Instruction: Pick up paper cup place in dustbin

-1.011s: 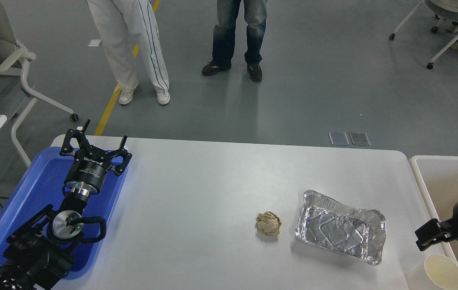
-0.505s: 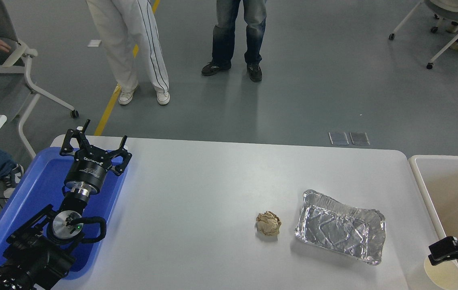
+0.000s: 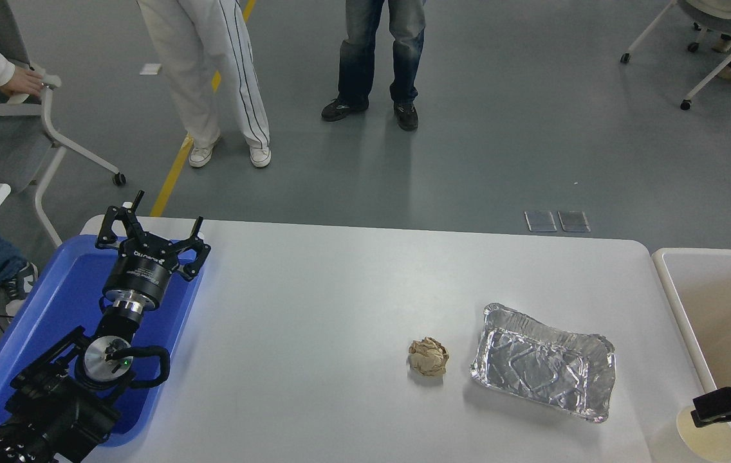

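- Paper cup [image 3: 705, 440] at the tabletop [image 3: 340, 308]'s near right corner.
- Dustbin [image 3: 674, 289] beyond the right edge.
- Foil tray [image 3: 542, 370] right of the crumpled paper ball [image 3: 429, 357].
- Plastic tray [image 3: 63, 302] at the left edge.

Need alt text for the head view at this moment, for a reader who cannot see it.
The right gripper reaches in from the right edge over the paper cup at the white table's near right corner, beside the dustbin. A foil tray and brown paper ball lie nearby; the left gripper is parked open over a blue tray.

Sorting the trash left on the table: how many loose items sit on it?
3: the brown paper ball near the middle, the foil tray to its right, the paper cup at the near right corner, partly hidden by the right pincer.
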Robot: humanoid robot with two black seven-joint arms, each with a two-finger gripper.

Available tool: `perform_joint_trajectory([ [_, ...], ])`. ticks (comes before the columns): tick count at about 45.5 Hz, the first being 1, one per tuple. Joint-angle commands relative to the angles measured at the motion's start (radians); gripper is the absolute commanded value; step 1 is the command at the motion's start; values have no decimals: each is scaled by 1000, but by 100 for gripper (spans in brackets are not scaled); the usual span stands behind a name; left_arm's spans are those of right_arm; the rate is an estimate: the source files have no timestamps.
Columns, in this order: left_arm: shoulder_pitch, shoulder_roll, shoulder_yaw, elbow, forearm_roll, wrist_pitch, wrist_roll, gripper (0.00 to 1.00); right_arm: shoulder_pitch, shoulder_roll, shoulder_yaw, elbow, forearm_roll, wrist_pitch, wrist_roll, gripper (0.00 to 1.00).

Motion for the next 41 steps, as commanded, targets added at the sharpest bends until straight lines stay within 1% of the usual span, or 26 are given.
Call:
perform_joint_trajectory([
  [1, 0, 0, 0, 0, 0, 1, 0, 100, -25, -5, 6, -23, 8, -7, 0, 100],
  [12, 0, 0, 0, 0, 0, -1, 0, 100, -57, -5, 41, -23, 11, -7, -6, 100],
  [28, 0, 0, 0, 0, 0, -1, 0, 100, -87, -5, 64, -30, 84, -8, -8, 100],
  [36, 0, 0, 1, 0, 0, 1, 0, 100, -100, -6, 66, -33, 167, -13, -6, 95],
  [39, 0, 0, 0, 0, 0, 1, 0, 100, -103, -8, 66, -33, 187, -16, -6, 89],
  [41, 0, 0, 0, 0, 0, 1, 0, 100, -110, -8, 66, -31, 195, -16, -6, 89],
])
